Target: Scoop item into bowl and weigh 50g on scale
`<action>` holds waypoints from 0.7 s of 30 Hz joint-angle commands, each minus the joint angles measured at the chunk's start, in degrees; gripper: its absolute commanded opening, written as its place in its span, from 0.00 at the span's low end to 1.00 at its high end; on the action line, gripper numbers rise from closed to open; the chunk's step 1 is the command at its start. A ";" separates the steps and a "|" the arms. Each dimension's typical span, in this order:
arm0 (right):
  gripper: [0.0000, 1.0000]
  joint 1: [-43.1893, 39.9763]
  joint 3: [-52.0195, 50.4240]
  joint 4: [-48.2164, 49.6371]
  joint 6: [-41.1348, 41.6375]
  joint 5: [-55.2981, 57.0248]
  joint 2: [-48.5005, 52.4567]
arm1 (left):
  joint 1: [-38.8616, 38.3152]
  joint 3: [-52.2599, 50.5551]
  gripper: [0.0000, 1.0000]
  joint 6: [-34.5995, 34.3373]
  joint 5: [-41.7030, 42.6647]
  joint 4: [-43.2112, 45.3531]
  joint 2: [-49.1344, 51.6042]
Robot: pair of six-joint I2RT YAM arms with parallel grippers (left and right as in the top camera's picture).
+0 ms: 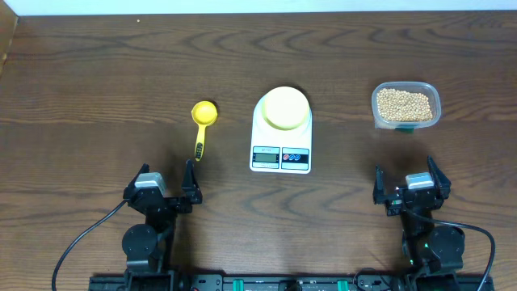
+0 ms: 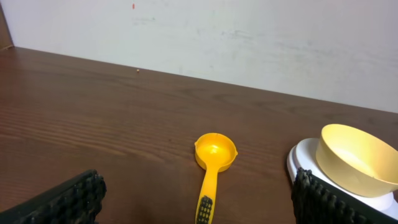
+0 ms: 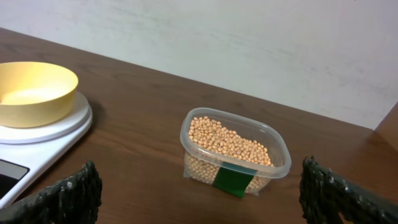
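Barely begun — bowl (image 1: pixel 287 108) empty atop scale (image 1: pixel 280 158), beans (image 1: pixel 404 103) right of scale, scoop (image 1: pixel 203 121) left of it; left gripper (image 1: pixel 166 175), right gripper (image 1: pixel 405 174) spread.

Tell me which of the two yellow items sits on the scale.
The pale-yellow bowl, empty, sits on the white scale. The brighter long-handled scoop lies on the table, left of it.

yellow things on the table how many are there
2: the yellow measuring scoop lies on the table left of the scale; the pale-yellow bowl sits on the scale's platform. None seems hidden.
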 commanded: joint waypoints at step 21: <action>0.99 -0.22 -0.07 -0.15 0.87 0.48 -0.13 | -0.26 41.44 0.98 -1.49 3.15 -27.63 46.56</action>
